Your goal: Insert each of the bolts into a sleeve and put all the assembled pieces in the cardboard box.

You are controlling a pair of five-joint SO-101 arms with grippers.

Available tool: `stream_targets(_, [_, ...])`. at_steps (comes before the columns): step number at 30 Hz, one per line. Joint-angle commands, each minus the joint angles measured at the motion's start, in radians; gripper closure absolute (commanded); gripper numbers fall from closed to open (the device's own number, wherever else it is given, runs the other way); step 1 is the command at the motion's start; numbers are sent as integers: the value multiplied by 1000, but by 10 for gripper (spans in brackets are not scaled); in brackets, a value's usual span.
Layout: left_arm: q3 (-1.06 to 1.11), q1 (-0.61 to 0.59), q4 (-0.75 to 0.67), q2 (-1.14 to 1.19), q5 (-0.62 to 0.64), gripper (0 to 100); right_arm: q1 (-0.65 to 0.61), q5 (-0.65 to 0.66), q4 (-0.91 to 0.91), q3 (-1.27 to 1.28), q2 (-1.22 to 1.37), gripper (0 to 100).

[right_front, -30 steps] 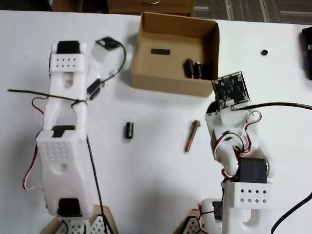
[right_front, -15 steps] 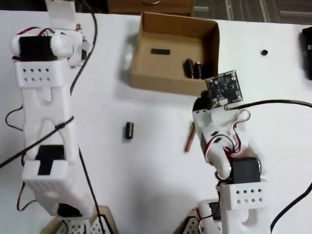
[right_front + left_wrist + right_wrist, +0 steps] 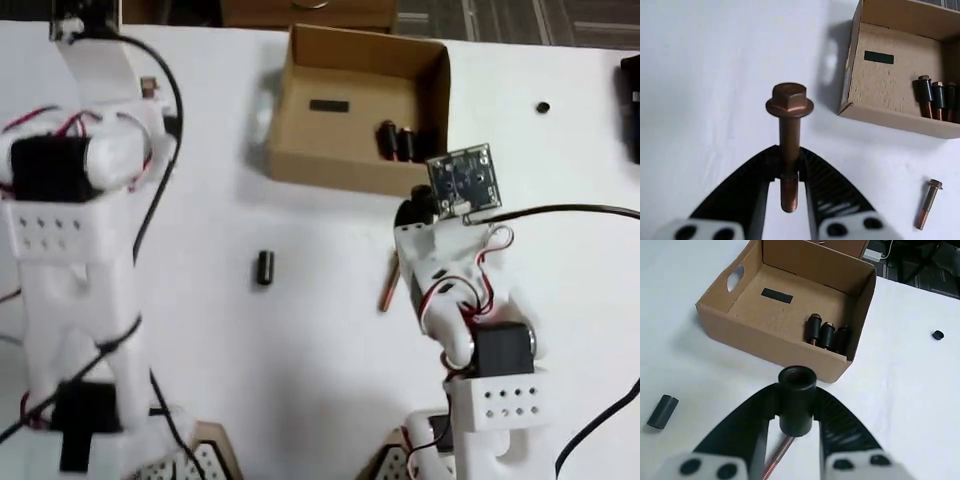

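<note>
The left gripper clamps a bolt by its shank, head free. The right gripper clamps a sleeve with its bore open, likely so the two can be mated in the air. The wrist views make both grips plain. The high view adds the table: a loose sleeve and loose bolt lie apart before the box, with three pieces inside.

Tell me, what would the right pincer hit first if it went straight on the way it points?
Probably the near wall of the cardboard box, just ahead of the sleeve the right pincer holds, though depth is unclear.
</note>
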Motion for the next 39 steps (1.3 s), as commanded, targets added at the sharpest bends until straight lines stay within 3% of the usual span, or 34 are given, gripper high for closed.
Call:
stream_targets(1, [127,34,-44,-152,-2,980,-5,-43,-13,-6,-16,978])
stream_targets(7, [466,203,-227,-414,-71,980,-82,-86,47,-3,-16,978])
stream_targets(10, [685,270,-373,-569,20,979,-139,-94,64,35,-24,978])
stream_targets(13, [865,298,-485,-706,143,979,-154,-181,58,87,-25,978])
stream_targets(16, [960,315,-560,-798,176,979,-170,-190,33,135,-70,978])
stream_targets(26, [989,462,-588,-809,345,977,-392,-193,-117,471,-438,978])
stream_targets(34, [992,468,-629,-810,431,977,-404,-193,-208,720,-696,978])
stream_targets(39, [1017,605,-669,-818,430,977,-404,-261,-208,760,-733,978])
